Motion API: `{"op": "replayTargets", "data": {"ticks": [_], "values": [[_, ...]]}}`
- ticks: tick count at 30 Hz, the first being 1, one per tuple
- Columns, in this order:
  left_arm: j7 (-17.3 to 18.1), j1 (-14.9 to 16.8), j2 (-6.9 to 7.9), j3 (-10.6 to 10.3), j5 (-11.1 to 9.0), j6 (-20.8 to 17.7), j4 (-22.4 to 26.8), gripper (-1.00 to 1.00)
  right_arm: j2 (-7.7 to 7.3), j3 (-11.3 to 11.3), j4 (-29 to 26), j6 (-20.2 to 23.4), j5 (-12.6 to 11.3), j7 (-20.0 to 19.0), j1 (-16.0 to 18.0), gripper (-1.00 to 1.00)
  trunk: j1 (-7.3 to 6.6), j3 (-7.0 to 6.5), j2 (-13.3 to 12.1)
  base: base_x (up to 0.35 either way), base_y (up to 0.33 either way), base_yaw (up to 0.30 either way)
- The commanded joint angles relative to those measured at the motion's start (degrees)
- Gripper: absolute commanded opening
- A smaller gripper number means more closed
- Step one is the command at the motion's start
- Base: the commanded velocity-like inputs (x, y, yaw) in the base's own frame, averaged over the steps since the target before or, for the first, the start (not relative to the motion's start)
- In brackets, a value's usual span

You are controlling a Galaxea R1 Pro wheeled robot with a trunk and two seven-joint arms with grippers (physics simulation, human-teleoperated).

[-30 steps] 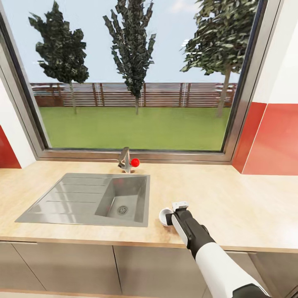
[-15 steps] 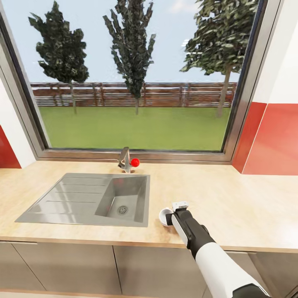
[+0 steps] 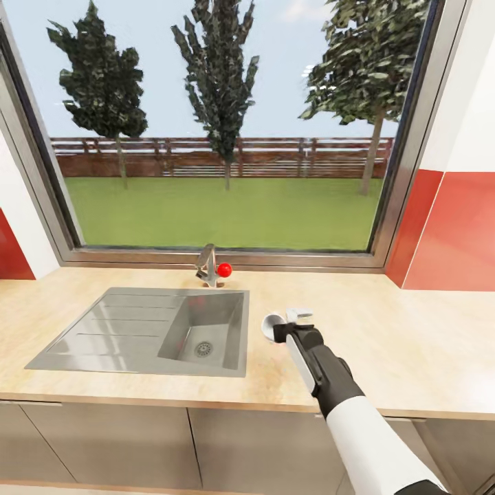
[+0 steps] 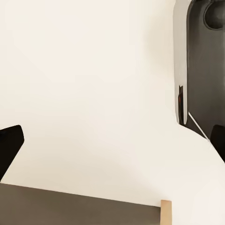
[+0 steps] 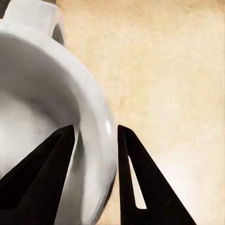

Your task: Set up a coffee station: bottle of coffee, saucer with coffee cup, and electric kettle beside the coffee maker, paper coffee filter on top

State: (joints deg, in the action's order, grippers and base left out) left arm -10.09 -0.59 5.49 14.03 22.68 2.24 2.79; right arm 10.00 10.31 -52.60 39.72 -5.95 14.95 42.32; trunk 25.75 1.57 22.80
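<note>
Right wrist view: one white coffee cup [image 5: 47,117] sitting between two dark fingers [image 5: 136,183], rim wall pinched from inside and outside, right gripper [image 5: 96,140] clamping on that rim. One small handle [image 5: 35,16] sticking out at the far side of the cup. Pale wood-grain countertop [image 5: 164,70] lying beneath.

Head view: same coffee cup [image 3: 273,324] hanging at the tip of the right gripper [image 3: 287,328], just beside the right edge of the sink [image 3: 103,330] and over the countertop [image 3: 385,337]; possibly lifted off the surface, though hard telling from this angle. One right arm [image 3: 344,405] reaching up from the lower right, black forearm, white upper part. One steel sink with one draining board and one basin, one drain at its bottom. One faucet [image 3: 206,265] standing behind the basin, one red knob [image 3: 225,269] on it. One wide window [image 3: 220,124] behind, showing three trees, one fence, grass. Red panels [image 3: 447,234] flanking at the right.

Left wrist view: looking at a plain cream surface [image 4: 93,93], two dark fingertips [image 4: 9,145] peeking in at the edges; state of the left gripper not readable from this.
</note>
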Motion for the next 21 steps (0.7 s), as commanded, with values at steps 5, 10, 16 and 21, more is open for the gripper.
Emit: {"op": "replayTargets", "data": {"ticks": [5,10,16,21], "values": [[-0.1,0.3,-0.05,0.8,0.4,0.5,1.0,1.0,0.0,5.0,-5.0,0.3,-0.7,0.5,0.0,-1.0,0.04,0.12,0.1,0.0,0.0,0.0],[-0.1,0.6,-0.5,1.2,0.2,2.3,3.7,1.0,0.0,10.5,-9.3,0.2,-0.8,0.5,0.0,-1.0,0.04,0.12,0.1,0.0,0.0,0.0],[0.5,0.7,-0.68,1.4,0.0,12.5,6.1,1.0,0.0,14.1,-13.2,0.1,-1.0,0.4,0.0,-1.0,0.04,0.12,0.1,0.0,0.0,0.0],[0.6,0.7,-0.71,1.3,-1.8,18.0,6.5,1.0,0.0,18.1,-14.1,0.0,-4.3,0.4,0.0,-1.0,0.04,0.12,0.1,0.0,0.0,0.0]]}}
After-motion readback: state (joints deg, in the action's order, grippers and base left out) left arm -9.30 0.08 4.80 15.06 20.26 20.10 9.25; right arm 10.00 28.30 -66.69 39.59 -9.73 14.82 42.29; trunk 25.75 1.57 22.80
